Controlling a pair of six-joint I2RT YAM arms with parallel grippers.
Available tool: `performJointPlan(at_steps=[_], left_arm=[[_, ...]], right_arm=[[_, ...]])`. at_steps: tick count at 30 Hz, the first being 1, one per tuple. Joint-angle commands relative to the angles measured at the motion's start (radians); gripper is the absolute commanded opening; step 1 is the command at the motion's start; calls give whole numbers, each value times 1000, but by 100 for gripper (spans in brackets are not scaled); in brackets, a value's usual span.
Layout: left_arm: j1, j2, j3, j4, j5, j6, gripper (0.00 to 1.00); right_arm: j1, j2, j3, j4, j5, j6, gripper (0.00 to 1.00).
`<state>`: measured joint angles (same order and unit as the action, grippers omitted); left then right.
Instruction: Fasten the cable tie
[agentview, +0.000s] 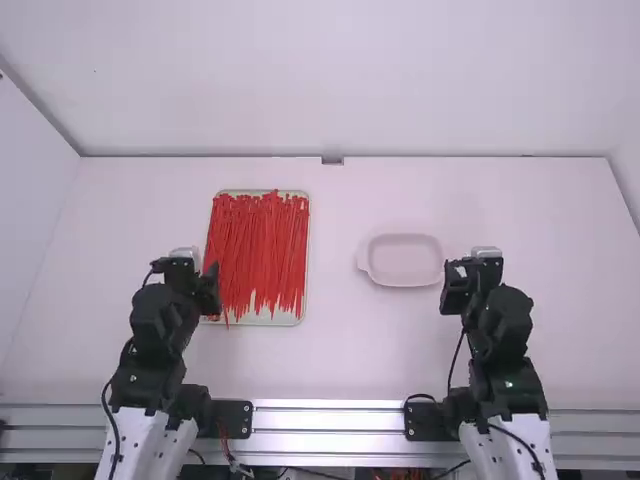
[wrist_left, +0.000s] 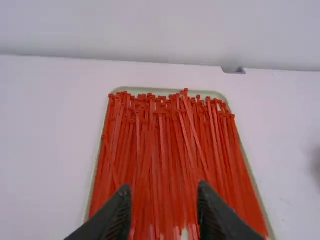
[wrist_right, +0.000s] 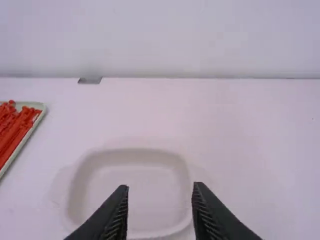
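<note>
- A white table (agentview: 420, 200) is seen under both arms, with pale walls closing it in at the back and sides.
- A pale green tray (agentview: 272, 322) is set on the table in front of the left arm. Its near left corner is covered in the high view by the left arm's wrist.
- A dense heap of red cable ties (agentview: 258, 252) is laid lengthwise in the tray. Single ties can be told apart. In the left wrist view their near ends are cut off by the frame and partly hidden behind the fingers.
- A white, two-handled dish (agentview: 403, 260) is placed in front of the right arm, well apart from the tray. Its near rim is partly masked by the fingers in the right wrist view.
- The left gripper (wrist_left: 162, 189) is held over the near end of the ties, its jaws apart and nothing held between them.
- The right gripper (wrist_right: 159, 187) is held above the table at the right side of the dish, its jaws likewise apart.
- A small grey fitting (agentview: 332, 159) is seen at the table's far edge; its form is hard to make out.
</note>
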<state>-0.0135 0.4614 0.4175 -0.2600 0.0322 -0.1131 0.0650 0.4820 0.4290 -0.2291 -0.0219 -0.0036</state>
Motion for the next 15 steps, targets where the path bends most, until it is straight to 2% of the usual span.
performJointPlan(at_steps=[1,7,10,15], left_arm=[[-12,74,77,-36,-8,-86,40],[-9,245,202,-128,27,-134,51],[-9,323,263,-167,-16,-120,57],[-22,472,401,-266,-25,-97,67]], right_arm=[[7,68,95,-26,1,15,41],[22,218,235,-113,-8,39,52],[34,287,300,-155,-10,29,57],[82,431,436,-229,-16,1,68]])
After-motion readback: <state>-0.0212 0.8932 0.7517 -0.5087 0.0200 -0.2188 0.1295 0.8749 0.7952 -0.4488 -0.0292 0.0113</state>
